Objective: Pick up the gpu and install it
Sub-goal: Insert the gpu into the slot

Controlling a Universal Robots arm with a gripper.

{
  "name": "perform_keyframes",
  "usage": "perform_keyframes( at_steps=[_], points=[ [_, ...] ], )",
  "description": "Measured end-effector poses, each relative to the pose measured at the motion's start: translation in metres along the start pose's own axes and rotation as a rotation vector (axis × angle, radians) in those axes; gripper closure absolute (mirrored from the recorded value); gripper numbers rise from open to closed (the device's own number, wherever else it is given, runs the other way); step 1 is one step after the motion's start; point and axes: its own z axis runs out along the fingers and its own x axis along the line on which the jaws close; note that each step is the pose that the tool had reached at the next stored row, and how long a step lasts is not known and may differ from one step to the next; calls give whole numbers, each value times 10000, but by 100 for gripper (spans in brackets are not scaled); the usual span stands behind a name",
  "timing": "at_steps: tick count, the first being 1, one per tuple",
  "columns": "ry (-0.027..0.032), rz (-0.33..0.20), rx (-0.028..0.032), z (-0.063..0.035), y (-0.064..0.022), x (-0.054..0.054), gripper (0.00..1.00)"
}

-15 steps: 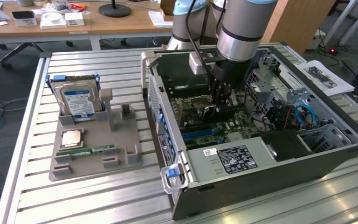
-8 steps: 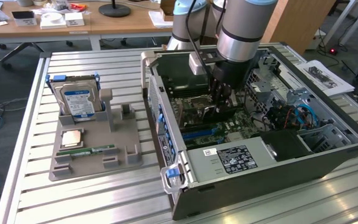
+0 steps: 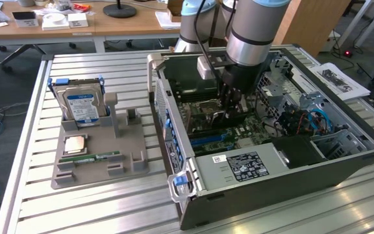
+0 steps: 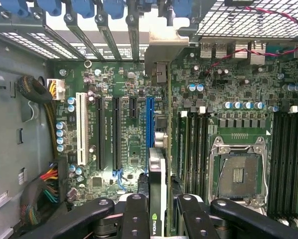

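**Gpu held edge-on inside the open case**

The gpu is pinched by the claw – one black finger is pressed to each flat face of the card. It is carried inside the open computer case, low over the motherboard. In the wrist view the card is seen edge-on, running lengthwise along the blue slot and just beside it; whether it is seated cannot be told. The empty CPU socket lies near. In the exterior view the case is set on the slatted tabletop – to its left a grey holder is seen, with a hard drive stood upright and a RAM stick laid flat.
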Motion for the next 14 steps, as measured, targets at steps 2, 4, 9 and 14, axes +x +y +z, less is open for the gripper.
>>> perform_keyframes(
  at_steps=[2, 4, 9, 14],
  points=[
    [1, 0, -1, 6, 0, 0, 73],
    [0, 1, 0, 7, 1, 2, 73],
    [0, 1, 0, 5, 6, 67, 73],
    [-1, 1, 0, 5, 6, 72, 73]
  ],
)
